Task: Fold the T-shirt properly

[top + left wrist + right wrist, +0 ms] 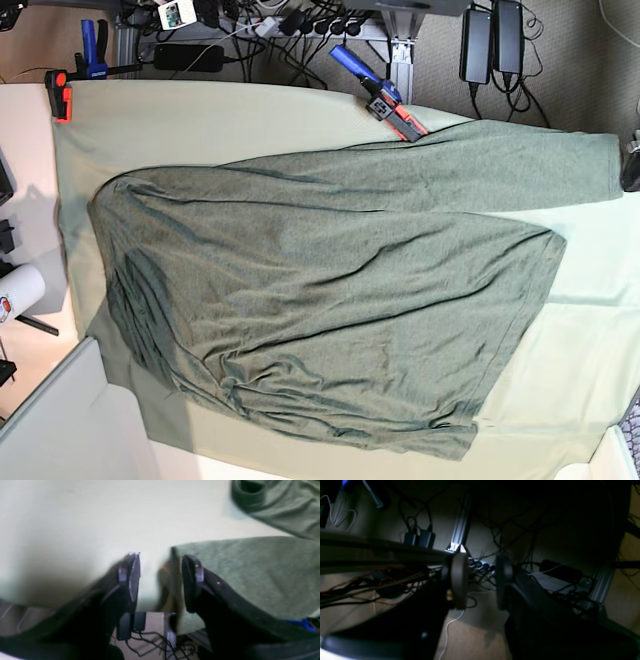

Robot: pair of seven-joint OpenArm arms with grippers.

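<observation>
- Base view: T-shirt (330, 290) spread, wrinkled on desk (560, 400); R fingers hidden
- L wrist: L fingers (160, 580) wide, blurry, near shirt edge; grip unclear
- R wrist: R fingers (481, 580) apart, nothing btwn, dark

In the base view a pale mint worktop (270, 120) spreads across the frame. At its far edge, near the top centre, lies a blue, black and red tool (385, 95); an orange-and-black object (59, 95) sits at the upper left corner. Two black power adapters (492, 42) show side by side at upper right, dark cables beside them. At the left edge is a white cylinder (20, 290). The right wrist view shows a brown floor (475, 640), tangled cables (502, 545) and a metal rail (462, 522) at upper centre.
</observation>
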